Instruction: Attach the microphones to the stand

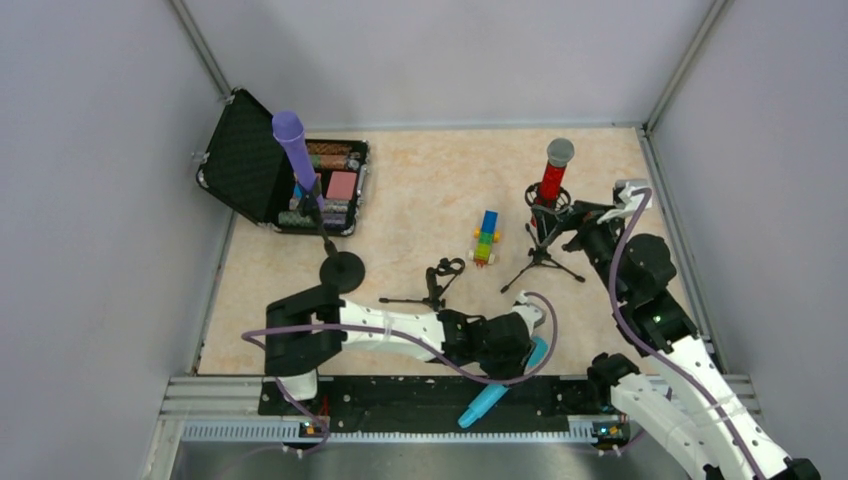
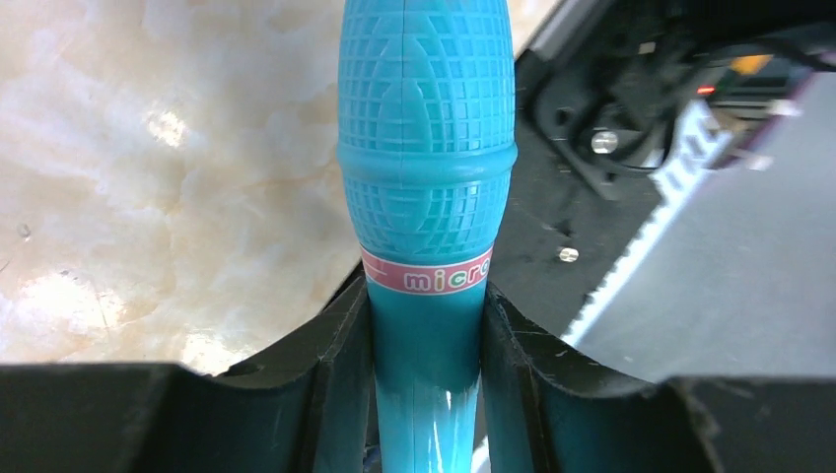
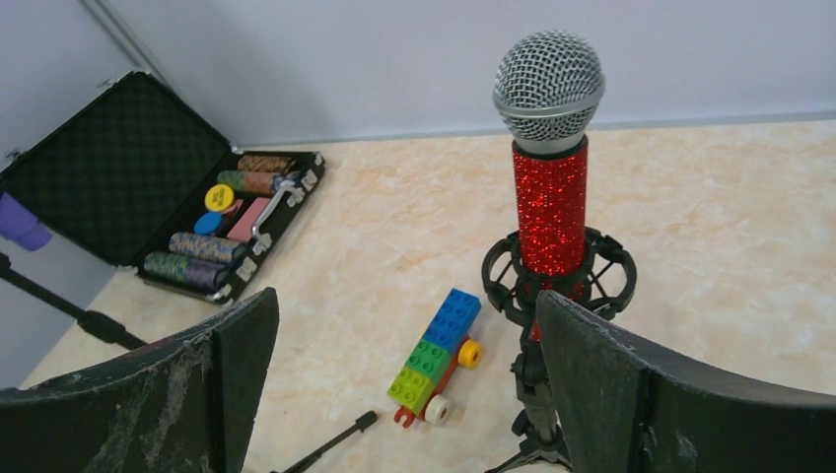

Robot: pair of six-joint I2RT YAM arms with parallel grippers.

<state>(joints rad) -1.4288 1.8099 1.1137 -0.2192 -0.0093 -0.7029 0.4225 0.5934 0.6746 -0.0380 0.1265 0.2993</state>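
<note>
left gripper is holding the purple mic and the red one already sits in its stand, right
No. The left gripper holds the cyan-blue microphone, not the purple microphone, as the left wrist view shows. The red microphone does sit in its stand.

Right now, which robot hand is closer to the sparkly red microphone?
Right. The right hand sits open beside the red microphone; the left hand is far off at the near edge, gripping the blue microphone.
</note>
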